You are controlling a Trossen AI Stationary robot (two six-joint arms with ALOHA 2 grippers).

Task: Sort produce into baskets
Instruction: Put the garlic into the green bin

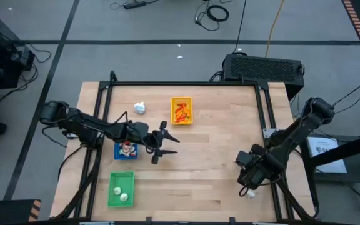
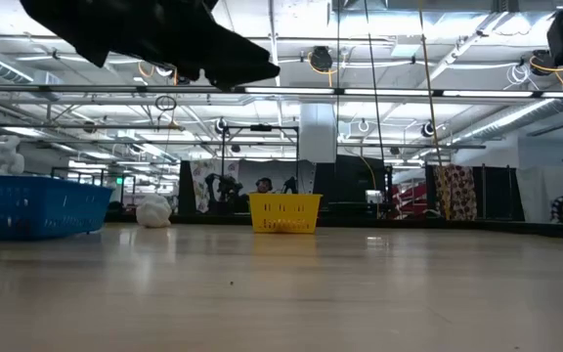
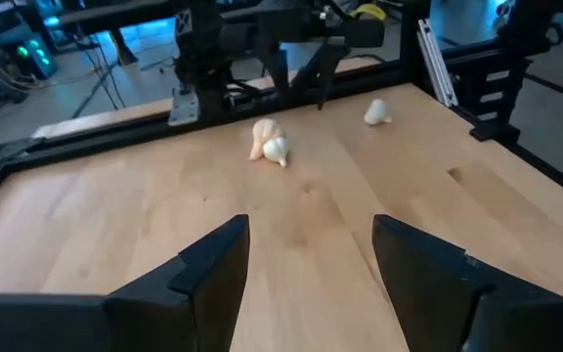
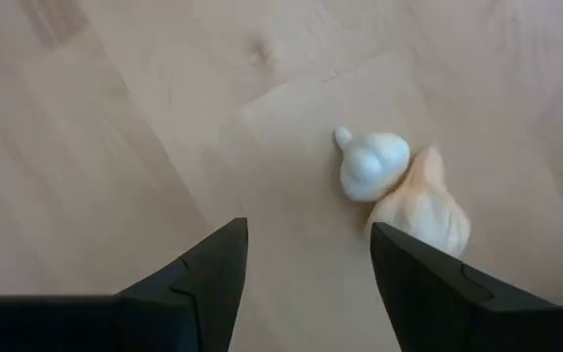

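Three baskets sit on the table's left half. The yellow one (image 1: 181,110) holds orange-red pieces, the blue one (image 1: 126,150) red-and-white pieces, and the green one (image 1: 121,189) whitish bulbs. A white bulb (image 1: 140,107) lies loose at the far left. My left gripper (image 1: 167,145) hovers open just right of the blue basket, pointing across the table (image 3: 311,264). My right gripper (image 4: 309,259) is open and points down over a white garlic bulb (image 4: 371,164) that touches a cream bulb (image 4: 423,210). Both bulbs lie on the wood, off to one side of the fingers.
Another white bulb (image 1: 250,194) lies near the table's right front corner, beside my right arm. A black metal frame (image 1: 186,84) runs around the table's edges. Bare wood stretches across the middle (image 1: 211,156) between the two arms.
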